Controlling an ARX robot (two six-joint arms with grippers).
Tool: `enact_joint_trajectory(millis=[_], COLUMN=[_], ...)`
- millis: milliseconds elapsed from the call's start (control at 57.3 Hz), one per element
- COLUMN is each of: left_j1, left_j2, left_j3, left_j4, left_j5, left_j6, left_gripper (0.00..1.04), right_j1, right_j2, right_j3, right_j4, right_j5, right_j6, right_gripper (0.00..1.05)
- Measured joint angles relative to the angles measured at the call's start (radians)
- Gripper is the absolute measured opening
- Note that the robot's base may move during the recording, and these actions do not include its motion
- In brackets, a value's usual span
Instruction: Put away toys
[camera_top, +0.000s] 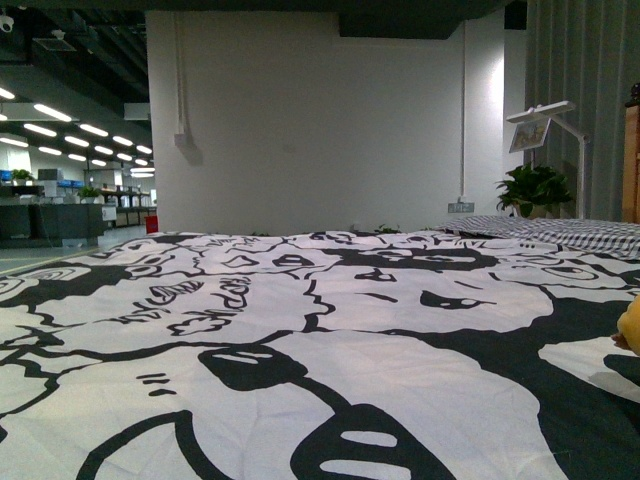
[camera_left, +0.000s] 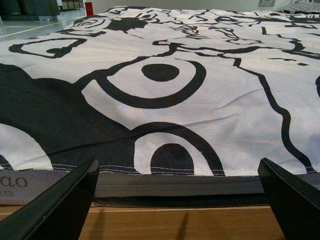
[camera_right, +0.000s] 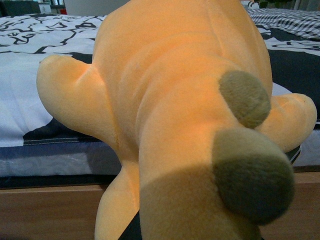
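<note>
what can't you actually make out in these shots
Plush toy: front view, cut off by the right edge; only an orange-yellow sliver shows.
Its face: right wrist view, not showing; the body fills the frame.
Right gripper: right wrist view, hidden by the toy; open or shut unclear.

Open-plan office hall, one corner staged as a bedroom. Ceiling strip lights (camera_top: 60, 112) run in rows over desks (camera_top: 50, 215) far left. White partition wall (camera_top: 320, 120), potted plant (camera_top: 535, 188). Foreground: black-and-white cartoon quilt (camera_top: 300, 330), checked blanket (camera_top: 560, 232), wooden bed frame (camera_left: 175, 222).
</note>
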Motion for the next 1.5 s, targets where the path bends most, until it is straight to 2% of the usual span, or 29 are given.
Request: enact_joint_trajectory(millis=[1501], left_j1=[0.002], left_j2=[0.000], left_j3=[0.000], left_j4=[0.000], left_j5=[0.001], left_j6=[0.000], left_gripper=[0.98], right_j1=[0.004], right_j2=[0.003], right_j3=[0.000], right_j4=[-0.006], right_j5=[0.000], right_j6=[0.000], right_gripper=[0.07])
